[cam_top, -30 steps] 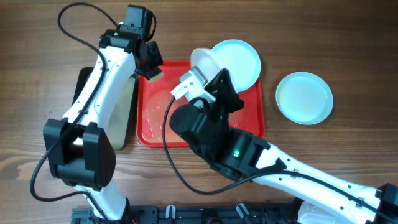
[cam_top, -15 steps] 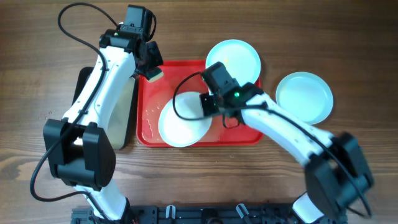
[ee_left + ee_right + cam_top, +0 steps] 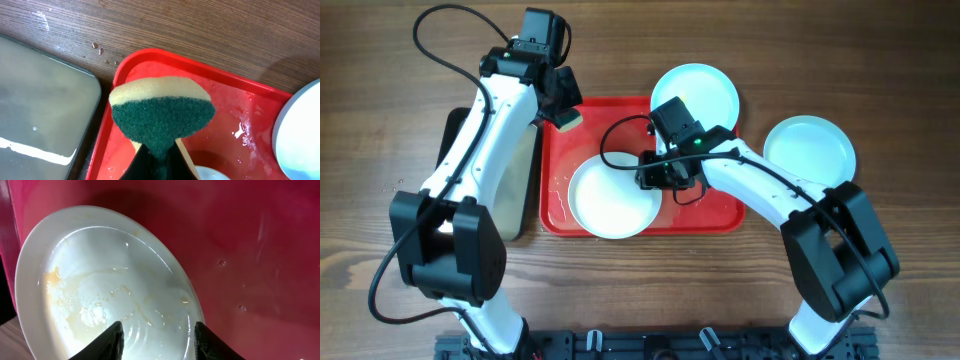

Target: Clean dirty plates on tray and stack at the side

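The red tray (image 3: 715, 205) lies mid-table. One pale plate (image 3: 610, 200) lies flat on its front left part; the right wrist view shows this plate (image 3: 100, 280) wet, with yellowish residue. My right gripper (image 3: 657, 172) is open, its fingers (image 3: 159, 342) apart just over the plate's right rim. A second plate (image 3: 705, 95) sits at the tray's far right corner, overlapping the rim. A third plate (image 3: 810, 155) rests on the table right of the tray. My left gripper (image 3: 563, 112) is shut on a yellow-and-green sponge (image 3: 160, 112) above the tray's far left corner (image 3: 125, 70).
A black tray (image 3: 525, 190) with a grey, wet inside (image 3: 40, 100) lies against the red tray's left side, partly under my left arm. Water drops lie on the wood (image 3: 97, 47) by the tray corner and on the tray floor (image 3: 240, 132).
My right arm came down from near the camera with a tilted plate. The plate now lies flat on the tray's front left and the fingers are open. The left arm has not moved.
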`<state>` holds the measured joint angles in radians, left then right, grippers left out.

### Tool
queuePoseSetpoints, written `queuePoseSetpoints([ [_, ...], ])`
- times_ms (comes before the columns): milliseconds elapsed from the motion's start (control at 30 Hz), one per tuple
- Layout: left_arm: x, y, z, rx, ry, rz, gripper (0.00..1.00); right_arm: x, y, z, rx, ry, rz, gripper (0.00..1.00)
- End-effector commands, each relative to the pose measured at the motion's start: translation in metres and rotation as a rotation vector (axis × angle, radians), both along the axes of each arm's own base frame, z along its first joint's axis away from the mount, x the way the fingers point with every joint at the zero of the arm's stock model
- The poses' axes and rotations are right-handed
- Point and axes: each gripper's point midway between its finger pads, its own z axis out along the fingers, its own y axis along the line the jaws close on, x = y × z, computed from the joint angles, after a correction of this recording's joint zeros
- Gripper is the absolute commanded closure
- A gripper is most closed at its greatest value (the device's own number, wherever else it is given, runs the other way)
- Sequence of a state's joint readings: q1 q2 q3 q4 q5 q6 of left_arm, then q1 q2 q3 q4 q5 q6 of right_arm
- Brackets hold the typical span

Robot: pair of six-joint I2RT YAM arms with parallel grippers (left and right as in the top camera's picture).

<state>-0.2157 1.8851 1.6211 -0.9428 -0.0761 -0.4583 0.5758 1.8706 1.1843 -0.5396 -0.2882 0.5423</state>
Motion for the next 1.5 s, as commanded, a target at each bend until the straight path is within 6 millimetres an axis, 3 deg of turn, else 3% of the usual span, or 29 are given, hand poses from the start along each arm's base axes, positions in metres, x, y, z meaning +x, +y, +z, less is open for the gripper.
queuePoseSetpoints([
  [0,0.004,0.001,0.001,-0.01,-0.005,0.006,0.96,-0.001,-0.009,-0.011,-0.023,0.059,-0.074,0.53],
  [100,0.004,0.001,0.001,-0.01,-0.005,0.005,0.96,0.001,-0.005,-0.008,-0.003,0.044,-0.053,0.48],
  [167,0.004,0.001,0.001,-0.01,-0.004,0.005,0.96,0.01,0.009,0.009,0.054,0.001,-0.003,0.47],
  [233,0.005,0.0,0.001,-0.01,-0.005,0.005,0.96,0.022,-0.001,0.028,-0.021,-0.038,-0.03,0.46],
  [267,0.004,0.001,0.001,-0.009,-0.005,0.005,0.96,0.025,-0.016,0.039,-0.113,-0.05,-0.034,0.47],
  [333,0.004,0.001,0.001,-0.009,-0.005,0.005,0.96,0.024,-0.027,0.041,-0.183,-0.055,-0.026,0.46],
  [467,0.005,0.001,0.001,-0.01,-0.005,0.005,0.96,0.011,-0.036,0.017,-0.247,0.033,-0.011,0.46],
  [567,0.004,0.001,0.001,-0.009,-0.005,0.005,0.96,-0.015,-0.02,-0.021,-0.175,0.211,0.08,0.47],
  [667,0.004,0.001,0.001,-0.009,-0.005,0.005,0.96,-0.017,-0.018,-0.027,-0.144,0.252,0.079,0.5],
  [733,0.004,0.001,0.001,-0.009,-0.005,0.005,0.96,-0.016,-0.02,-0.027,-0.14,0.254,0.072,0.61],
  [767,0.004,0.001,0.001,-0.009,-0.005,0.005,0.96,-0.016,-0.02,-0.027,-0.14,0.255,0.07,0.84],
  [800,0.004,0.001,0.001,-0.01,-0.005,0.006,0.96,-0.016,-0.02,-0.027,-0.139,0.253,0.07,0.94],
  [933,0.004,0.001,0.001,-0.009,-0.005,0.005,0.96,-0.012,-0.016,-0.02,-0.119,0.229,0.074,0.96],
  [1033,0.005,0.001,0.001,-0.01,-0.005,0.005,0.96,0.003,-0.016,0.007,-0.107,0.114,0.077,0.96],
  [1200,0.005,0.001,0.001,-0.01,-0.006,0.006,0.96,0.041,-0.067,0.095,-0.359,-0.295,-0.008,0.96],
  [1333,0.005,0.001,0.001,-0.006,-0.007,0.007,0.96,0.038,-0.095,0.135,-0.653,-0.494,0.006,0.96],
  [1467,0.005,0.001,0.001,-0.006,-0.007,0.007,0.96,0.029,-0.102,0.168,-0.922,-0.681,-0.049,0.96],
])
